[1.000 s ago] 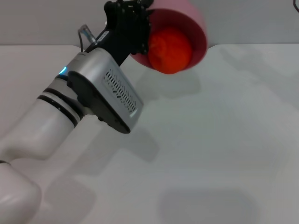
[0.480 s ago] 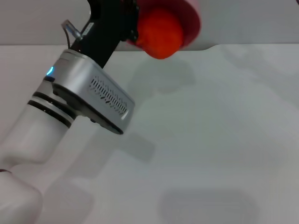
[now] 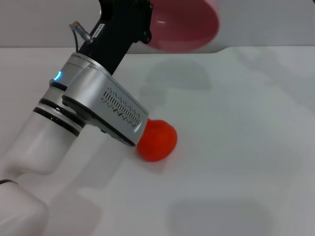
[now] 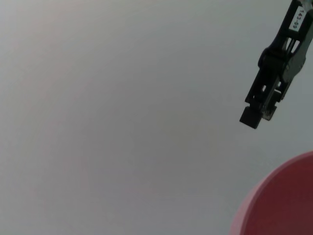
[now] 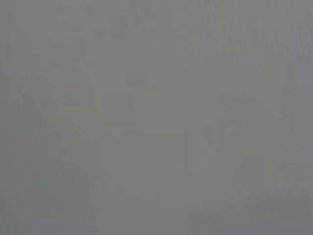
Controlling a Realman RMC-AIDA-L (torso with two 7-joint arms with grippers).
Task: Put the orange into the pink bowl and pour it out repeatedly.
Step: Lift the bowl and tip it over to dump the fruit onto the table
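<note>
Left tool (image 3: 147, 22) on tilted pink bowl (image 3: 189, 27) — orange (image 3: 157, 141) on table (image 3: 236, 147) below.

— Where does the orange (image 3: 157, 140) lie?
— On the table (image 3: 236, 147), just right of the left arm's wrist housing.
— And the pink bowl (image 3: 184, 24)?
— Behind it, raised above the table, tilted, in the left gripper (image 3: 129, 22)

Faint "143-03" tag on left pincer (image 4: 274, 93)
</note>
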